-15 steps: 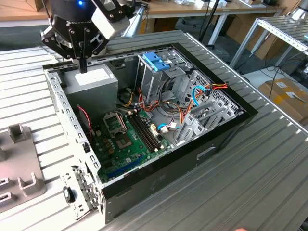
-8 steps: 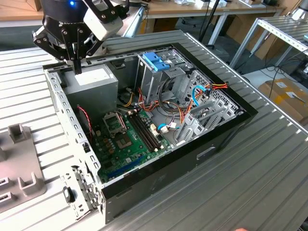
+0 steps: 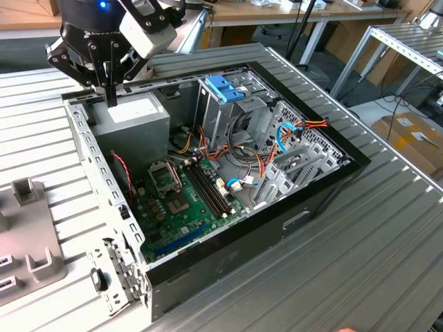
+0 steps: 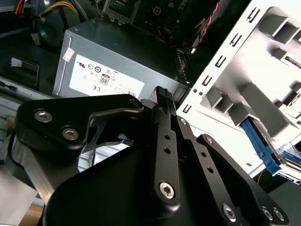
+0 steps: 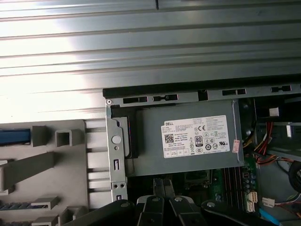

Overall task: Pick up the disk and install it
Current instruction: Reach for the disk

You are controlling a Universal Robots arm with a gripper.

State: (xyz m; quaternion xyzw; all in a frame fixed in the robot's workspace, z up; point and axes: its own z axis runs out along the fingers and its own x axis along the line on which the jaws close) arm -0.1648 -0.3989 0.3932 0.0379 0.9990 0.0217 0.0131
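Jaws together, empty — over power supply (image 3: pixel 138 123)

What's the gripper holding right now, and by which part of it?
Nothing is held. The gripper hangs over the grey power-supply box with its fingers shut together and nothing between them.
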